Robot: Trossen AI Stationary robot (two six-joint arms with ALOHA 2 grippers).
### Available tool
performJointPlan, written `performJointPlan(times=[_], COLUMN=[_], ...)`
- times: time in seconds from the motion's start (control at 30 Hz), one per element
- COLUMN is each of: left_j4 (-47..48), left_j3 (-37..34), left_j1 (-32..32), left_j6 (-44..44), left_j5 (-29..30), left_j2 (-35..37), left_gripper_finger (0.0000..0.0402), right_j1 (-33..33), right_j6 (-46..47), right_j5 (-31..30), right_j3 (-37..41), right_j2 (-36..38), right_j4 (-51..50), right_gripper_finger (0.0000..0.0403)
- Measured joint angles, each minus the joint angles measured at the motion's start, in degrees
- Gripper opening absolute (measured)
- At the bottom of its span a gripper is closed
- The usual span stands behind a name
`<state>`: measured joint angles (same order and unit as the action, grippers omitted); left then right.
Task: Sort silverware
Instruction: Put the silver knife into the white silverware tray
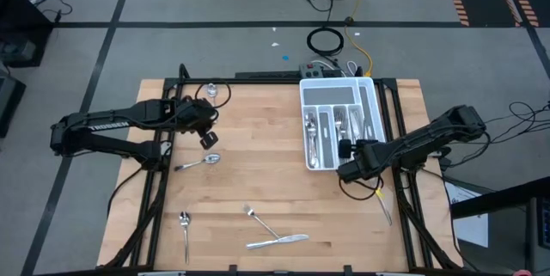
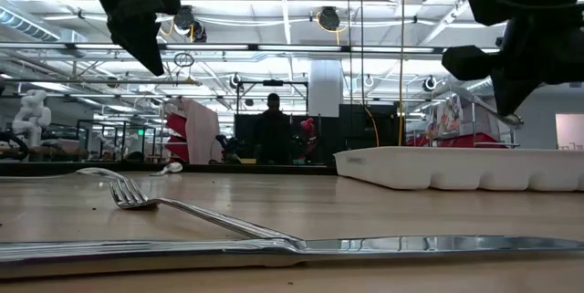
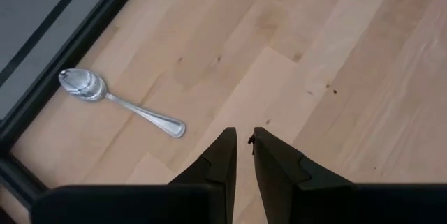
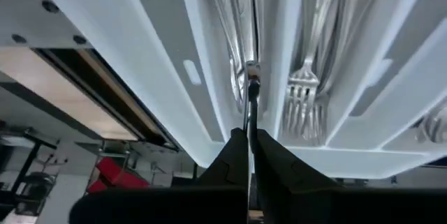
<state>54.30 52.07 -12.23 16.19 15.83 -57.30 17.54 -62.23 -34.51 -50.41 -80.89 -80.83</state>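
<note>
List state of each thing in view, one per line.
Left gripper: fingers nearly shut, empty, above bare table near a spoon.
Right gripper: shut on a utensil, at the tray's near end.
Tray: partly filled; forks lying flat in one slot.
Fork, knife, three spoons: loose, flat on the table.

On the desk (image 1: 275, 181) lie three spoons (image 1: 198, 162), one fork (image 1: 260, 221) and one knife (image 1: 277, 242); one white tray (image 1: 339, 91) holds more, uncountable.
</note>
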Motion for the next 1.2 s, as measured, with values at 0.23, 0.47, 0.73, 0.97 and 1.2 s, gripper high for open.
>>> performJointPlan(times=[0.23,0.47,0.73,0.97,1.2], left_j4=[-0.02,-2.15,-3.08,-3.35,-4.32], left_j3=[0.00,0.00,0.01,0.00,0.00], left_j1=[0.00,0.00,-0.02,-0.02,-0.11], left_j6=[-0.02,-0.55,-0.14,-0.09,-0.07], left_j5=[3.52,4.70,5.25,5.71,5.75], left_j2=[0.00,0.00,0.00,0.00,0.00], left_gripper_finger=[0.0057,0.0057,0.0057,0.0057,0.0057], right_j1=[-0.16,-0.28,-0.33,-1.45,-4.39], right_j6=[-1.97,-3.43,-4.77,-6.47,-5.11], right_j5=[2.21,10.07,14.35,16.04,16.95], right_j3=[2.99,6.19,8.40,10.40,10.62], right_j2=[0.03,0.01,0.01,0.01,0.01], right_j4=[7.24,11.11,14.12,16.84,17.46], right_gripper_finger=[0.0000,0.0000,0.0000,0.0000,0.0000])
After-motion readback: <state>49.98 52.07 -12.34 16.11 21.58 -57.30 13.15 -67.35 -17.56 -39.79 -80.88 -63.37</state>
